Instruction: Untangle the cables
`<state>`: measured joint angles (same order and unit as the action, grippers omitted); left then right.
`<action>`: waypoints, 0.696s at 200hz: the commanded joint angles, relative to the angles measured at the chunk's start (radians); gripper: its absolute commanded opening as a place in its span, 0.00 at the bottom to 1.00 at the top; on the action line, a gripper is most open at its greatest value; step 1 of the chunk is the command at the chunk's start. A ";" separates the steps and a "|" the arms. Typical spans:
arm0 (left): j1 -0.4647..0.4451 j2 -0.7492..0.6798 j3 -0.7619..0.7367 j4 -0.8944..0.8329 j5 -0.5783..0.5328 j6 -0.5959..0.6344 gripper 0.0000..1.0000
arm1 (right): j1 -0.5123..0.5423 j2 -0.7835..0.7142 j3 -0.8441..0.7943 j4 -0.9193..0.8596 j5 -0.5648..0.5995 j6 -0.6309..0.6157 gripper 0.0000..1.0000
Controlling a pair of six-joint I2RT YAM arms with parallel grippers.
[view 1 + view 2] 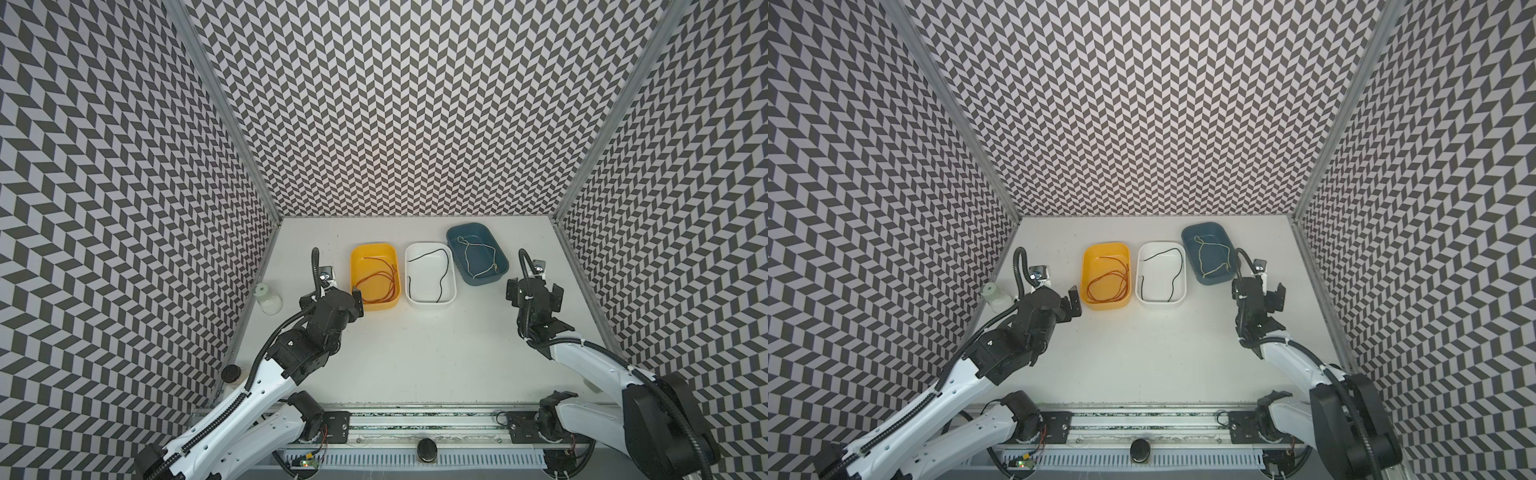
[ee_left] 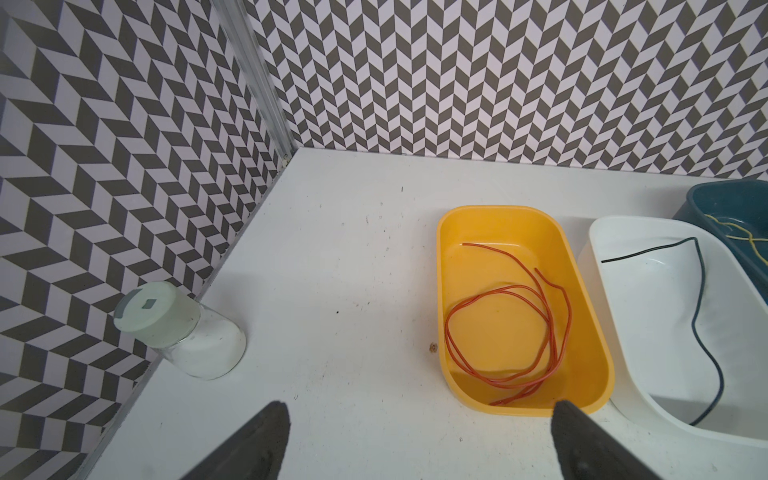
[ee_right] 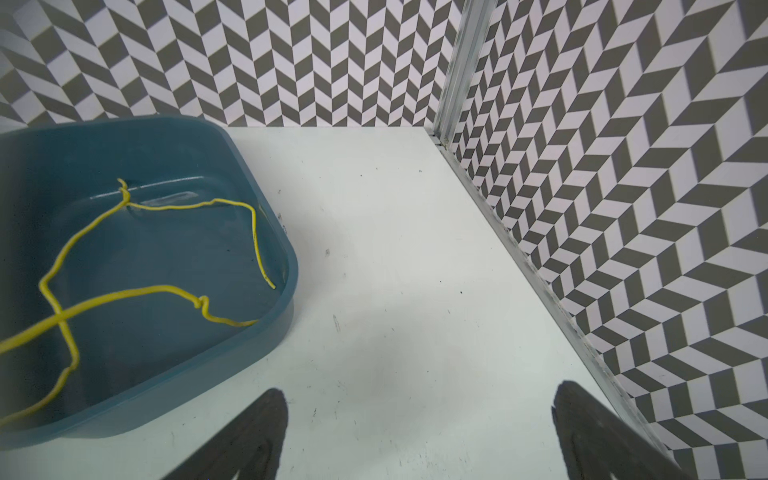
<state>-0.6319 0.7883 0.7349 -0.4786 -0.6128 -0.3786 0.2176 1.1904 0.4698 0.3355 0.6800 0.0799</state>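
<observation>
**A:** Both top views?

**B:** Mid-frame on the counter [image 1: 415, 353], three trays in a row. The red cable [image 1: 378, 276] lies coiled in the yellow tray [image 1: 376, 307], the black cable [image 1: 428, 253] in the white tray [image 1: 430, 303], and the yellow cable [image 1: 465, 257] in the blue tray [image 1: 482, 281], rightmost.

**A:** Left wrist view?

**B:** Left pincer [image 2: 420, 419] at lower edge, jaws apart, over bare counter. Yellow tray at right, jar [image 2: 183, 328] at left.

**A:** Right wrist view?

**B:** Right pincer [image 3: 419, 395] at lower edge, jaws apart, gripping nothing. Blue tray with yellow cable at left.

White table [image 1: 415, 353] — three trays [image 1: 380, 306] [image 1: 430, 303] [image 1: 482, 281], a jar [image 1: 268, 299].
</observation>
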 commanded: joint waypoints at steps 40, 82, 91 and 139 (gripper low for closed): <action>0.005 0.023 -0.021 0.022 -0.055 -0.006 1.00 | -0.021 0.166 -0.015 0.303 -0.129 -0.114 0.99; 0.004 0.020 -0.030 0.020 -0.068 -0.013 1.00 | -0.035 0.254 -0.048 0.444 -0.133 -0.104 0.99; 0.005 0.019 -0.033 0.022 -0.067 -0.015 1.00 | -0.042 0.271 -0.048 0.476 -0.141 -0.105 0.99; 0.005 0.029 -0.035 0.026 -0.073 -0.020 1.00 | -0.079 0.285 -0.117 0.543 -0.310 -0.126 0.99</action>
<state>-0.6312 0.8146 0.7067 -0.4641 -0.6479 -0.3756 0.1528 1.4643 0.3912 0.7681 0.4694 -0.0135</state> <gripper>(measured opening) 0.998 0.991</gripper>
